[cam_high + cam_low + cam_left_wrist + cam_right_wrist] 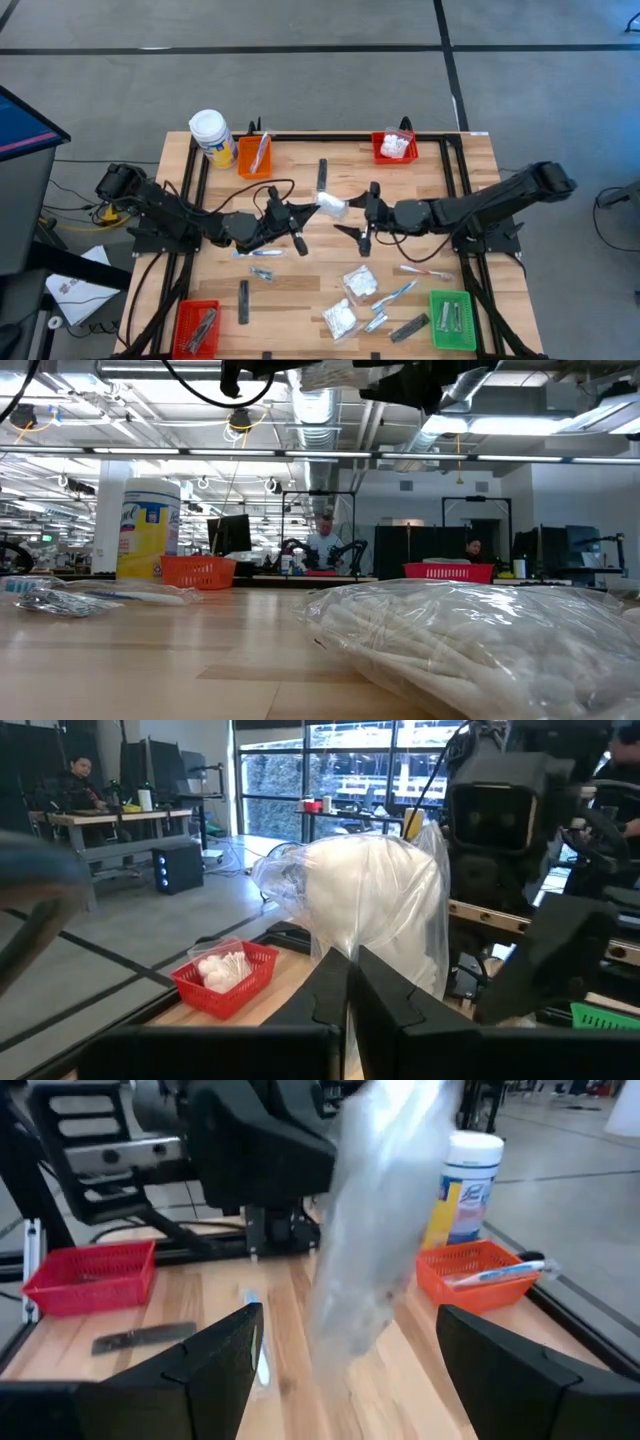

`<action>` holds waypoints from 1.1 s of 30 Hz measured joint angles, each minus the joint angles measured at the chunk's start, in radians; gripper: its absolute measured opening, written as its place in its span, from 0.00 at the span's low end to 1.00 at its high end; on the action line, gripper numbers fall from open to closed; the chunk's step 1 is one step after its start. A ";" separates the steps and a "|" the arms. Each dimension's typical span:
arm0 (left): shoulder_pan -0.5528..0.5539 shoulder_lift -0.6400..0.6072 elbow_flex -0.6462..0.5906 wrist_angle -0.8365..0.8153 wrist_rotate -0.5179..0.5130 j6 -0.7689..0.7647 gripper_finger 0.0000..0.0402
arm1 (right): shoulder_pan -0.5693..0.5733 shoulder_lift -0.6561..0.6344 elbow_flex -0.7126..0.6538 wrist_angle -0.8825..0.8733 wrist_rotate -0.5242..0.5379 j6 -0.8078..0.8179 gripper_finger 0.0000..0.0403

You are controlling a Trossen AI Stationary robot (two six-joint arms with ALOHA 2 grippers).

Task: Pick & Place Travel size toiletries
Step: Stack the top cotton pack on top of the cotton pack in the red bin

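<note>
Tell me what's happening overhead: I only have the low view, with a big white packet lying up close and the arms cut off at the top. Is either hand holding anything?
Observer: Yes. The left hand is shut on a white puffy packet, held up over the middle of the table.
Operator: And the right hand?
Observer: The right hand faces that packet from the other side with its fingers open and has no grip on it.
Operator: I see a red bin far off but not what's inside. Anything in it?
Observer: The red bin at the far right corner already has white packets in it.
</note>
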 joint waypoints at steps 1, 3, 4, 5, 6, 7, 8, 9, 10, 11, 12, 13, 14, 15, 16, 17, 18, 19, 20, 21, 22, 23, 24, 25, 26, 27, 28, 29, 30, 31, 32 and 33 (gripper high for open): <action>0.000 0.000 0.000 0.000 0.000 0.001 0.00 | 0.002 -0.010 0.000 -0.001 0.000 0.000 0.72; 0.000 0.000 0.000 0.000 0.000 0.001 0.00 | 0.015 -0.036 0.000 -0.005 0.000 -0.002 0.72; 0.000 0.000 0.000 0.000 0.000 0.001 0.00 | 0.022 -0.049 0.000 -0.021 -0.001 -0.009 0.72; 0.000 0.000 0.000 0.000 0.000 0.001 0.00 | 0.030 -0.060 0.000 -0.033 -0.001 -0.014 0.72; 0.000 0.000 0.000 0.000 0.000 0.001 0.00 | 0.039 -0.070 0.000 -0.038 -0.002 -0.015 0.72; 0.000 0.000 0.000 0.000 0.000 0.001 0.00 | 0.045 -0.080 0.000 -0.040 -0.003 -0.015 0.72; 0.000 0.000 0.000 0.000 0.000 0.001 0.00 | 0.052 -0.087 0.000 -0.039 -0.003 -0.016 0.72; 0.000 0.000 0.000 0.000 0.000 0.001 0.00 | 0.058 -0.091 0.000 -0.040 -0.003 -0.015 0.72; 0.000 0.000 0.000 0.000 0.000 0.001 0.00 | 0.063 -0.090 0.000 -0.039 -0.003 -0.015 0.72; 0.000 0.000 0.000 0.000 0.000 0.000 0.00 | 0.067 -0.088 0.000 -0.040 -0.003 -0.012 0.72; 0.000 0.000 0.000 0.000 0.000 -0.001 0.00 | 0.068 -0.087 0.000 -0.043 -0.003 -0.007 0.72; 0.000 0.000 0.000 0.000 0.000 -0.001 0.00 | 0.066 -0.086 0.000 -0.044 -0.003 -0.003 0.71; 0.000 0.000 -0.001 0.000 0.000 -0.001 0.00 | 0.062 -0.087 0.000 -0.041 -0.003 -0.003 0.71; 0.000 0.000 -0.001 0.000 0.001 -0.002 0.00 | 0.057 -0.087 0.000 -0.042 -0.003 -0.002 0.70; 0.000 0.000 -0.001 0.001 0.001 -0.002 0.00 | 0.051 -0.087 0.000 -0.043 -0.003 0.002 0.70; 0.000 0.000 -0.001 0.001 0.002 -0.002 0.00 | 0.045 -0.087 0.000 -0.047 -0.002 0.010 0.69; 0.000 0.000 -0.001 0.001 0.002 -0.002 0.00 | 0.039 -0.087 0.000 -0.048 -0.002 0.016 0.68; 0.000 0.000 -0.001 0.001 0.003 -0.002 0.00 | 0.034 -0.087 0.000 -0.048 -0.001 0.021 0.67; 0.000 0.000 -0.001 0.001 0.003 -0.002 0.00 | 0.029 -0.087 0.000 -0.049 0.000 0.025 0.66; 0.000 0.000 -0.001 0.001 0.003 -0.002 0.00 | 0.026 -0.087 0.000 -0.050 0.000 0.027 0.65; 0.000 0.000 -0.001 0.001 0.003 -0.002 0.00 | 0.024 -0.087 0.000 -0.050 0.000 0.027 0.64; 0.000 0.000 -0.001 0.002 0.003 -0.002 0.00 | 0.023 -0.087 0.000 -0.050 0.000 0.027 0.62; 0.000 0.000 -0.001 0.002 0.003 -0.002 0.00 | 0.020 -0.087 0.000 -0.050 0.000 0.027 0.60; 0.000 0.000 -0.001 0.002 0.003 -0.002 0.00 | 0.020 -0.087 0.000 -0.050 0.000 0.027 0.58; 0.000 0.000 -0.001 0.002 0.003 -0.002 0.00 | 0.020 -0.087 0.000 -0.052 0.000 0.027 0.55; 0.000 0.000 -0.002 0.002 0.003 -0.002 0.00 | 0.020 -0.087 0.000 -0.053 0.000 0.027 0.53; 0.000 0.000 -0.002 0.002 0.003 -0.002 0.00 | 0.020 -0.087 0.000 -0.054 0.000 0.027 0.50; 0.000 0.000 -0.002 0.002 0.003 -0.002 0.00 | 0.020 -0.087 0.000 -0.055 0.000 0.027 0.47; 0.000 0.000 -0.002 0.002 0.003 -0.002 0.00 | 0.020 -0.087 0.000 -0.057 0.000 0.027 0.43; 0.000 0.000 -0.002 0.002 0.003 -0.002 0.00 | 0.019 -0.087 0.000 -0.058 0.000 0.026 0.40; 0.000 0.000 -0.002 0.002 0.003 -0.002 0.00 | 0.019 -0.087 0.000 -0.061 0.000 0.026 0.36; 0.000 0.000 -0.002 0.002 0.008 -0.002 0.00 | 0.019 -0.087 0.000 -0.067 0.000 0.025 0.32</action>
